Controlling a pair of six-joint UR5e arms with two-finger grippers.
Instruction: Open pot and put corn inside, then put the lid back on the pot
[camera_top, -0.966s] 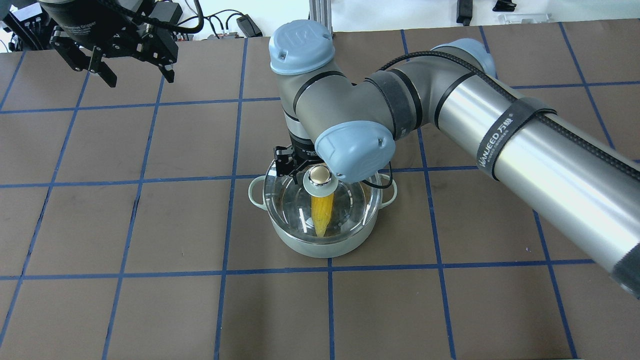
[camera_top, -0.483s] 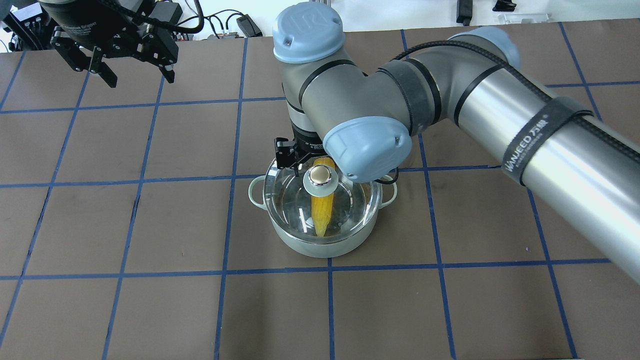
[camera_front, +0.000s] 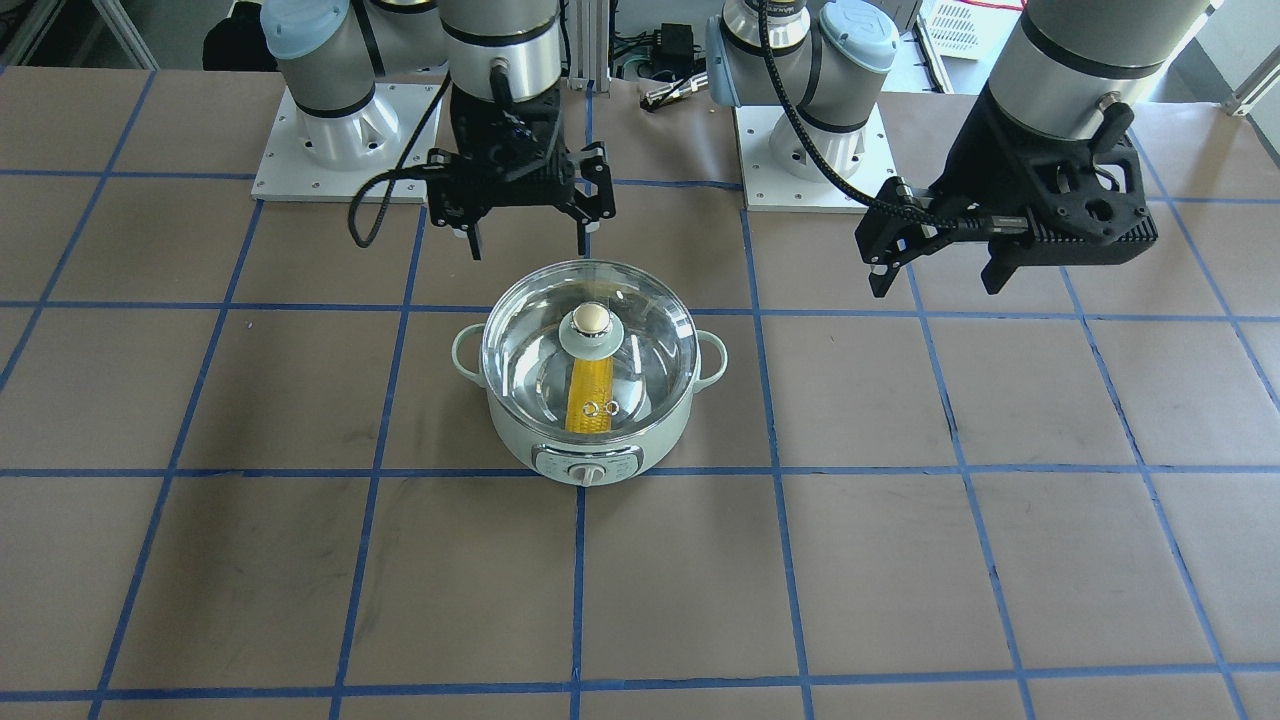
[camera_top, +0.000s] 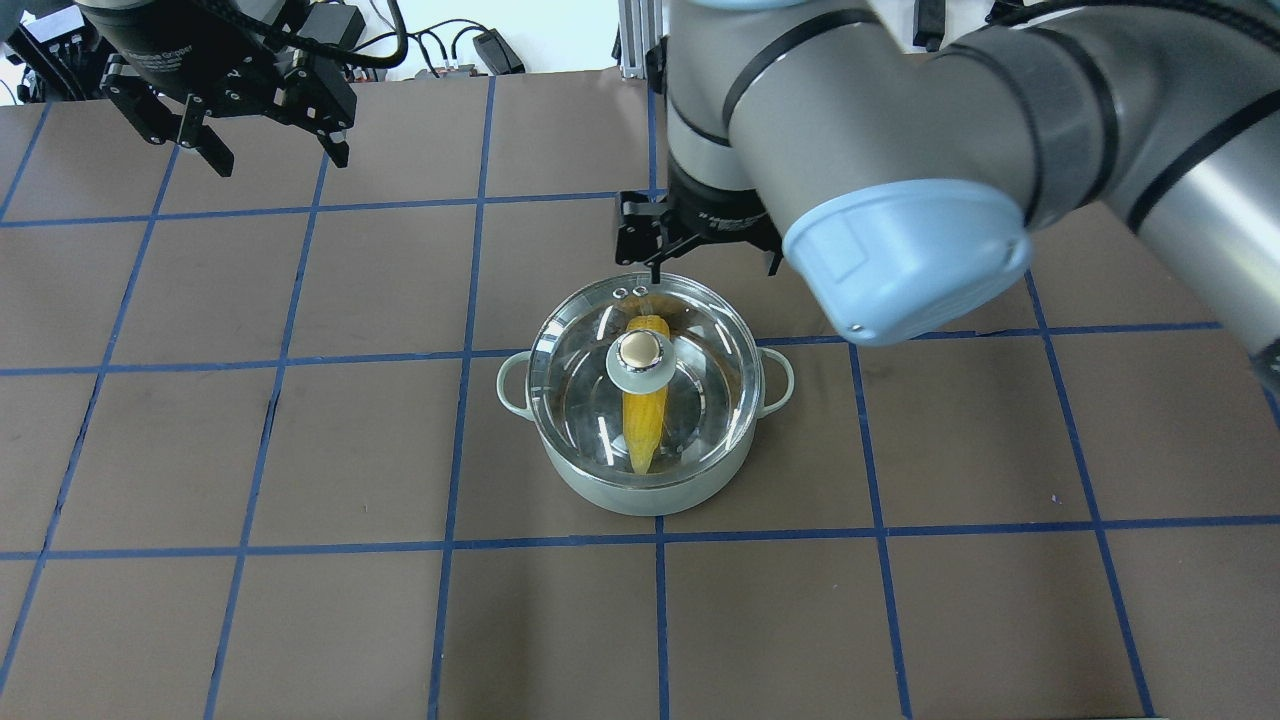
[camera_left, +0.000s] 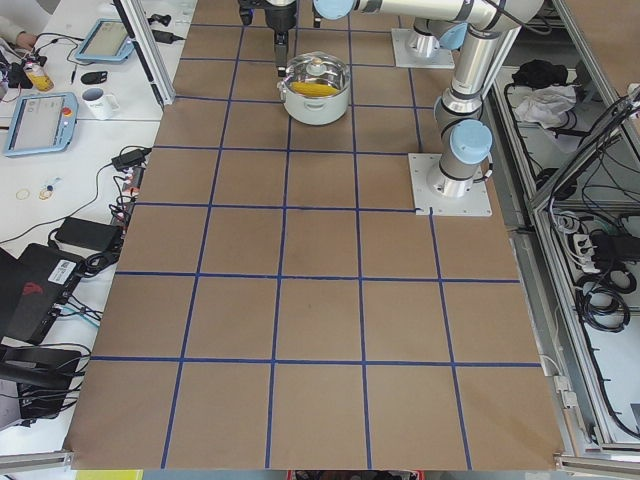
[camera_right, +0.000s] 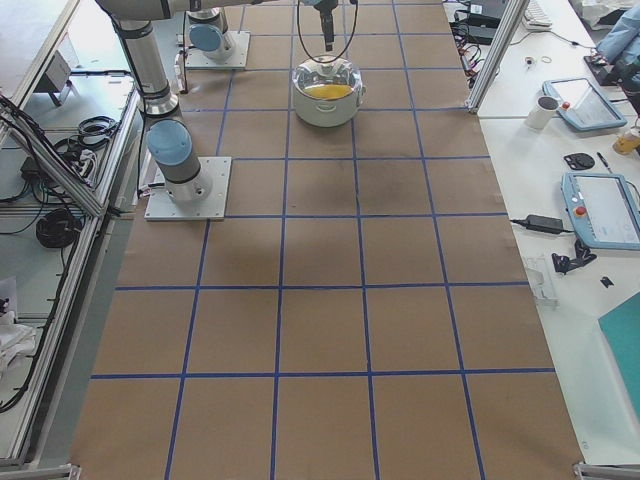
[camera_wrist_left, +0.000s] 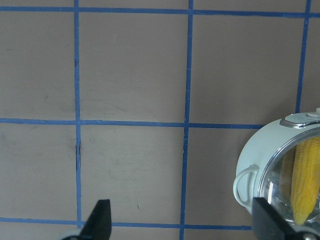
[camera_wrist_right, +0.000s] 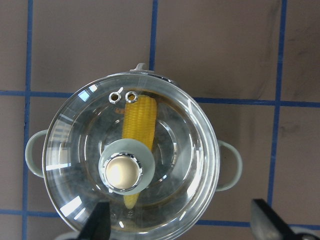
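Corn (camera_front: 588, 392) lies inside the pot (camera_front: 650, 452), seen through the glass lid (camera_front: 645, 350), which sits level on the rim and closes it. Its tapered end points toward the robot and its blunt end toward the dial (camera_front: 588, 473), which faces the operators' side. The knob (camera_front: 590, 320) stands upright at the lid's middle, and the two vent holes (camera_front: 600, 408) lie on the dial side, over the blunt end of the corn. The pot stands on the table (camera_front: 300, 560) near its middle, over a blue tape line (camera_front: 578, 600).

The right tool (camera_front: 528, 245) hangs high above the pot, a little to the robot's right, higher than the knob and touching nothing. Its fingers are spread wide and hold nothing; in the right wrist view both fingertips frame the lid from above.

The left tool (camera_front: 935, 285) hovers well apart from the pot, off to the robot's left, also spread wide and empty, with bare table beneath it
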